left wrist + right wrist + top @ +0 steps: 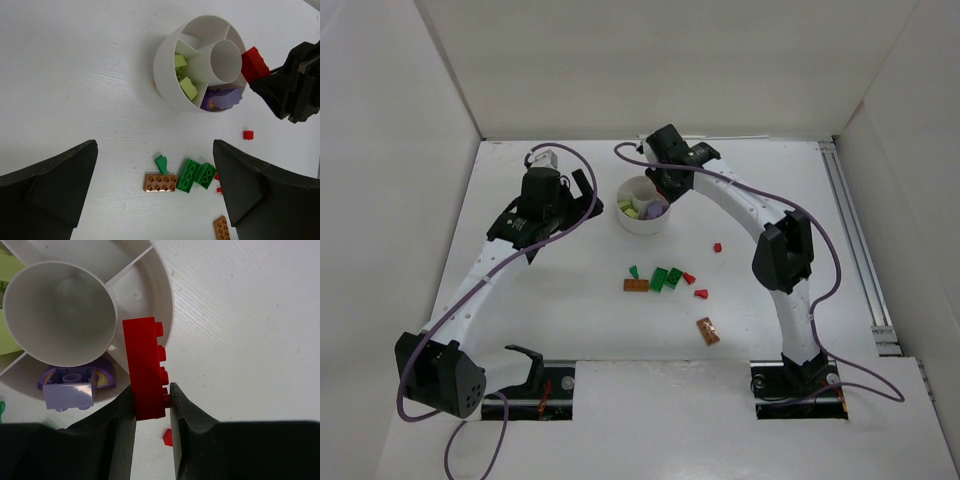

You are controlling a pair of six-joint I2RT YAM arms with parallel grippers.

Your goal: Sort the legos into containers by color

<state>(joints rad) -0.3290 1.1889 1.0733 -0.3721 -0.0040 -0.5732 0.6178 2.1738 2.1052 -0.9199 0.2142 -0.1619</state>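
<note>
Right pincer (pixel 152 400) clamped on a red brick (pixel 142 365) over the rim of the dish (pixel 162 300), toward the far edge of the table (pixel 570 300); left pincer (pixel 155 172) apart. Released here, the brick may strike the rim and fall outside.

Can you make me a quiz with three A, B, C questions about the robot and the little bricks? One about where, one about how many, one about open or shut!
1. Where is the long red brick?
A) gripped in the right end effector at the dish rim
B) flat on the table
C) under the dish

2. How many orange-brown bricks lie on the table?
A) one
B) two
C) five

3. The left end effector is:
A) open and empty
B) shut on a green brick
C) shut on the dish

Answers:
1 A, it pinches the brick right at the rim.
2 B, one beside the green bricks, another nearer the arms.
3 A, its jaws stand wide apart, nothing between.
</note>
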